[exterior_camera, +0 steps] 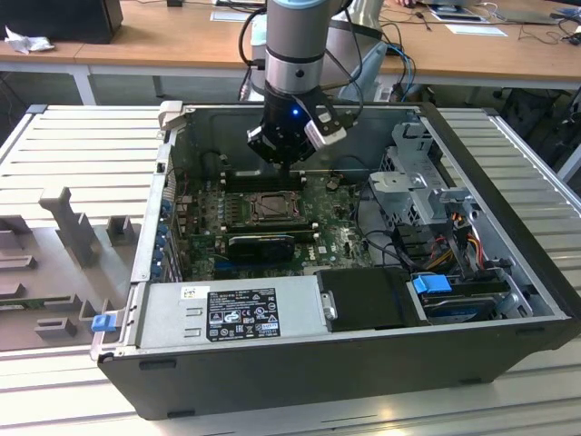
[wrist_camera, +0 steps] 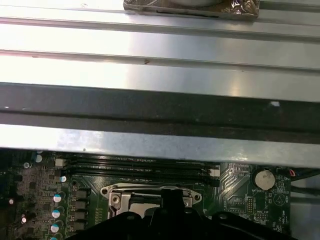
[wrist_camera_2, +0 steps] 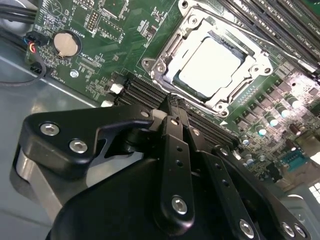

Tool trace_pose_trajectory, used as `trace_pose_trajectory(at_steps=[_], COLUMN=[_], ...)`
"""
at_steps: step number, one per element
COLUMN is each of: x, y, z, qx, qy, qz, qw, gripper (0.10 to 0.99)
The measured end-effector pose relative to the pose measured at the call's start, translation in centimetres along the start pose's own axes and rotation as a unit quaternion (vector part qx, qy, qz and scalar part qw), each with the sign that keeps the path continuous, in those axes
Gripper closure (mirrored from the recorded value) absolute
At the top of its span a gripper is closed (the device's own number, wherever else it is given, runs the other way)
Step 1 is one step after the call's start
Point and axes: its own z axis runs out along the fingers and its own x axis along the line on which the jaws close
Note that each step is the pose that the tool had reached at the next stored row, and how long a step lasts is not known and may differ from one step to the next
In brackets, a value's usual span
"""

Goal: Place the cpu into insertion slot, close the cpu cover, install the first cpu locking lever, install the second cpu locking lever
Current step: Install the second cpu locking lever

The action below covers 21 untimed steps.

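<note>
Cpu (wrist_camera_2: 209,65) seated flat in the insertion slot (wrist_camera_2: 252,82) — the cpu cover (wrist_camera_2: 186,31) lies closed around it, chip showing through the window. Memory slots (wrist_camera_2: 145,92) run right along one socket edge; green motherboard (wrist_camera_2: 95,20) beyond. Gripper (wrist_camera_2: 172,102) hangs just above the socket edge — fingers (wrist_camera_2: 175,130) pressed together, nothing held. In the exterior view, gripper (exterior_camera: 289,162) sits inside the open computer case (exterior_camera: 363,359), case walls well apart from it.

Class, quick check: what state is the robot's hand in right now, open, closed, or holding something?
Hand: closed, fingers together and holding nothing, poised just short of the cpu in its socket.
</note>
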Motion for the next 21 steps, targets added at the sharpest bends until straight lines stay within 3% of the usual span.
trace_pose_trajectory(at_steps=[10, 21], x=[0.06, 0.08], y=[-0.96, -1.3], z=[-0.06, -0.09], qx=[0.0004, 0.0006], qy=[0.0, 0.0], qz=[0.0, 0.0], qw=[1.0, 1.0], gripper=[0.98, 0.98])
